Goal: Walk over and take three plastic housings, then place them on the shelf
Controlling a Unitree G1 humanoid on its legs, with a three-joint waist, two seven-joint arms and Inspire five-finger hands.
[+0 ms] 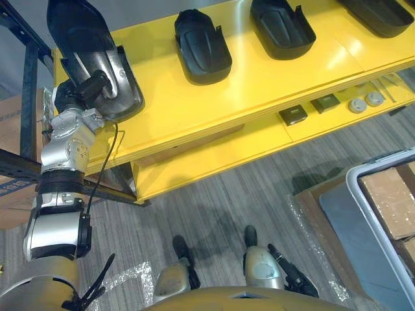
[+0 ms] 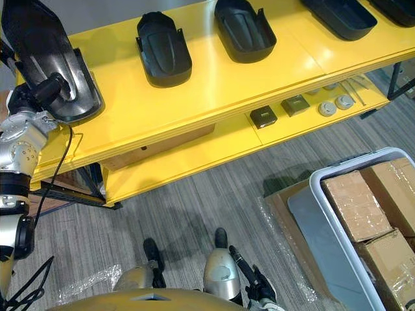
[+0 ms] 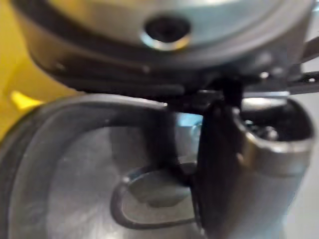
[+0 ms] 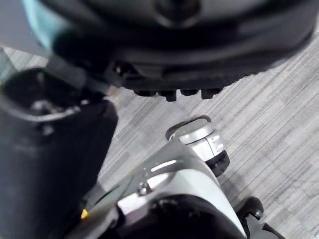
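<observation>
My left hand (image 1: 83, 91) is at the left end of the yellow shelf (image 1: 259, 78), thumb and fingers curled on the near rim of a black plastic housing (image 1: 91, 45). That housing is held tilted up over the shelf's top board, its grey inside (image 3: 89, 169) showing close up past my thumb (image 3: 264, 149). Further right on the same board lie four more black housings (image 1: 202, 46) (image 1: 282, 26) (image 1: 379, 13). My right hand (image 4: 50, 149) hangs low beside the leg over the carpet, relaxed and holding nothing.
On the lower board sit two dark square parts (image 1: 294, 115) and two grey round discs (image 1: 364, 102). A grey tote (image 2: 350, 162) with cardboard boxes (image 2: 356, 204) stands on the floor at the right. A dark rack post (image 1: 29, 84) rises at the left.
</observation>
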